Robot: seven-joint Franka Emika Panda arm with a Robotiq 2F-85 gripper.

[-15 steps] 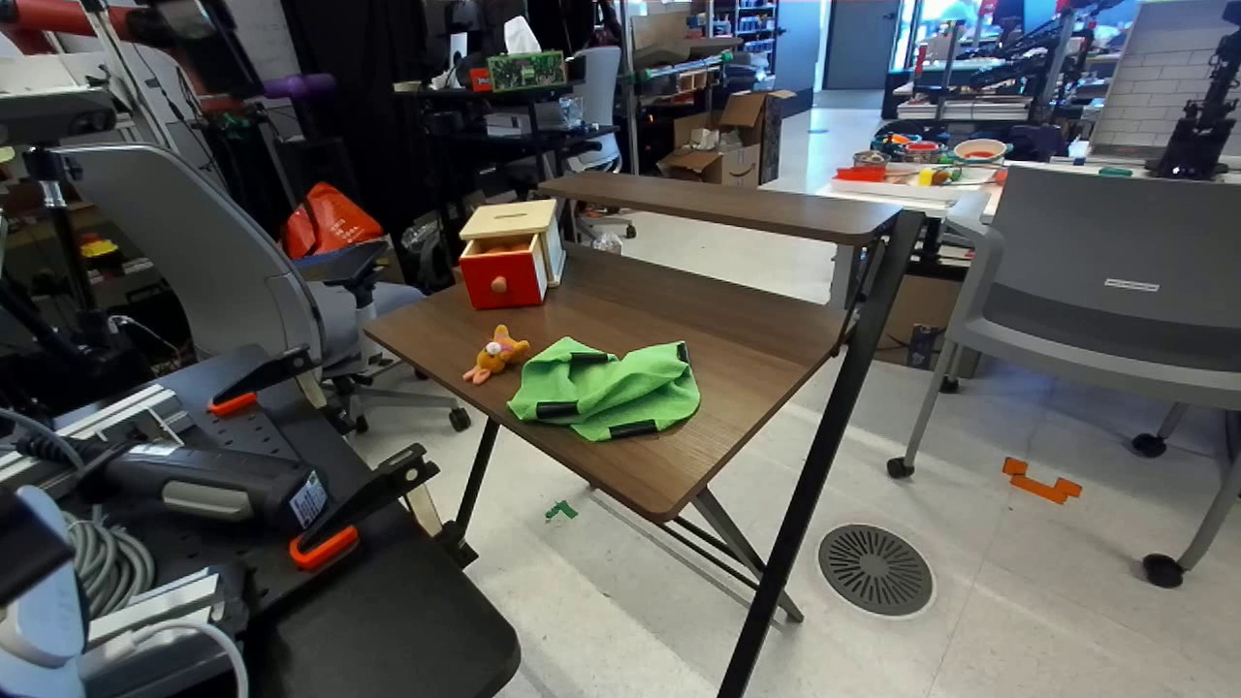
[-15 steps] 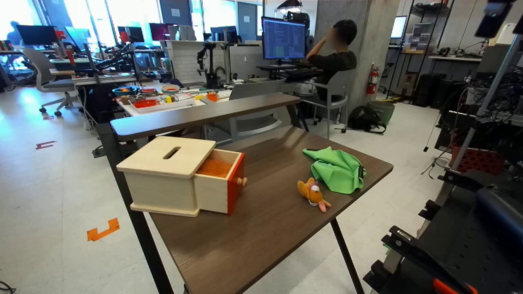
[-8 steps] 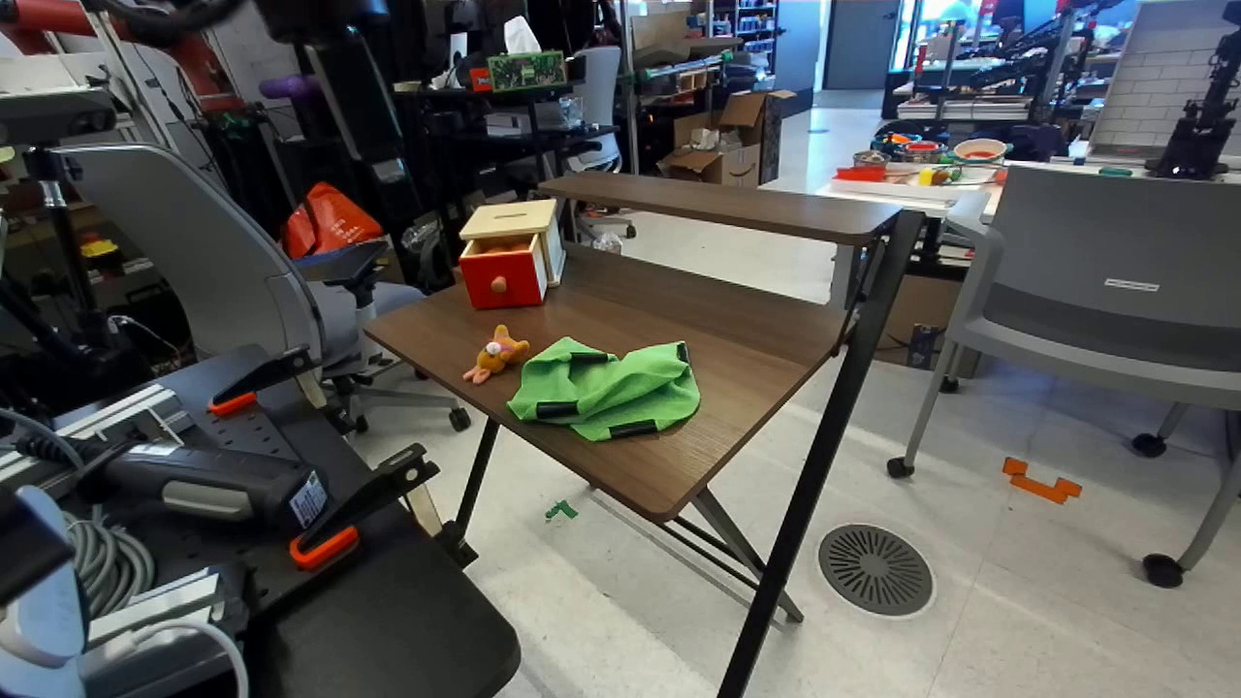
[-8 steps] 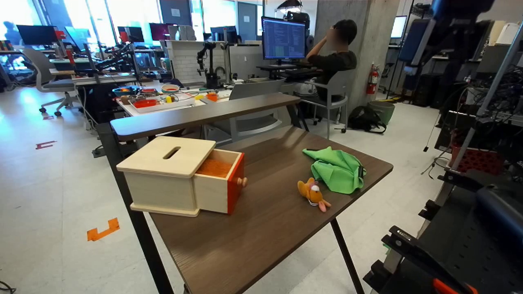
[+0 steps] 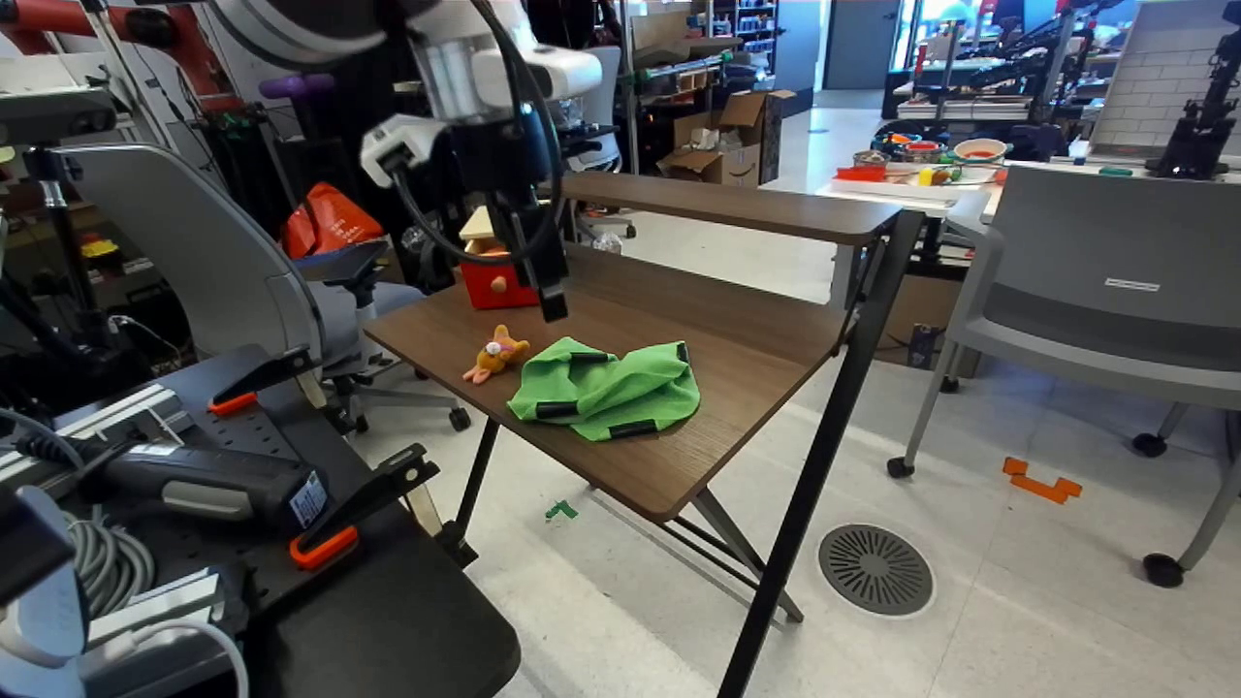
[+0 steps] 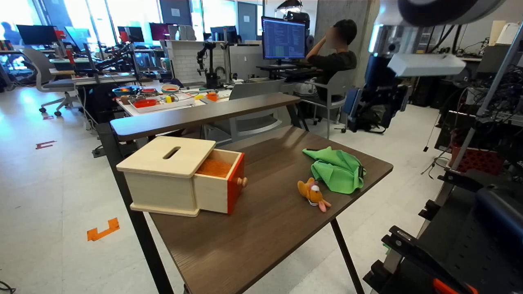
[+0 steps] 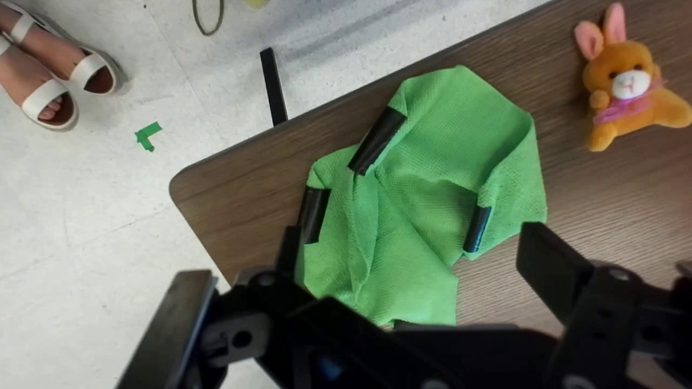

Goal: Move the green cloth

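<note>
Tabletop (image 6: 245, 245), green cloth (image 7: 416, 205) (long axis unclear, corner toward shelf (image 6: 204, 115))

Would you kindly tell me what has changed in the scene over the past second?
In both exterior views, the hand has come in and down from an upper corner toward the table, nearer the green cloth; it is open, with nothing grasped. The cloth, toy rabbit, and wooden box with its part-open drawer stay as they were.
</note>
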